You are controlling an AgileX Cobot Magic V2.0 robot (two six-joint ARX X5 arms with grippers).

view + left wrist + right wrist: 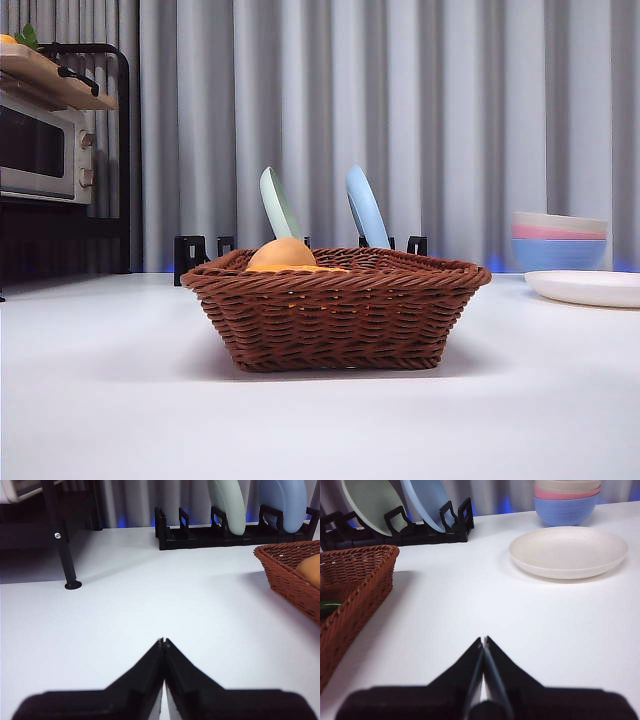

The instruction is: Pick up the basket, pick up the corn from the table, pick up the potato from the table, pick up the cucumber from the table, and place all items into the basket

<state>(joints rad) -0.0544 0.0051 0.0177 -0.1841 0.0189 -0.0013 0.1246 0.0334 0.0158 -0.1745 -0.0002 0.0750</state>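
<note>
The reddish-brown wicker basket (335, 305) stands on the white table in the middle of the front view. The tan potato (281, 253) shows above its rim, with an orange-yellow edge of the corn (300, 268) just below it. In the left wrist view the basket (292, 577) holds the potato (310, 570). A green bit of the cucumber (327, 607) lies inside the basket (355, 587) in the right wrist view. My left gripper (163, 641) is shut over bare table to the basket's left. My right gripper (483, 639) is shut and holds nothing, to the basket's right.
A black dish rack (200, 255) with a green plate (279, 204) and a blue plate (366, 207) stands behind the basket. Stacked bowls (559, 240) and a cream plate (590, 287) sit at the right. A microwave (45, 150) on a black stand is at the far left.
</note>
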